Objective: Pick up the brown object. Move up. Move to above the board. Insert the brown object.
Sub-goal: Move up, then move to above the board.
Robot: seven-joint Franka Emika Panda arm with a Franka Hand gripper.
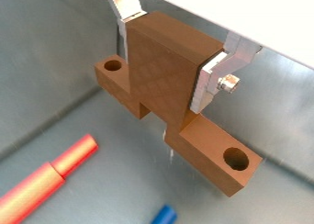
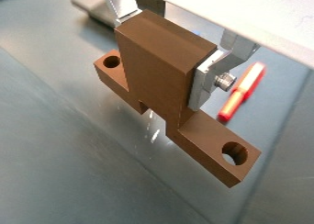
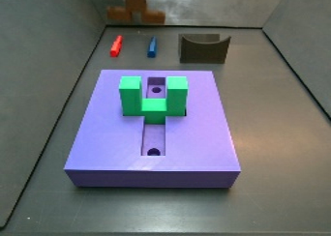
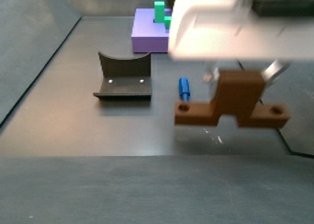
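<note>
The gripper (image 1: 172,73) grips the brown object (image 1: 172,90) by its upright block, jaws closed on it, lifted clear near the bench's far edge from the board (image 3: 153,133). It should rise straight and hold the piece level; the side view (image 4: 230,104) probably shows it clear of the floor.

end effector (image 1: 168,64) | flat silver fingers (image 1: 212,73) | bolt | white housing (image 4: 233,24)
</note>
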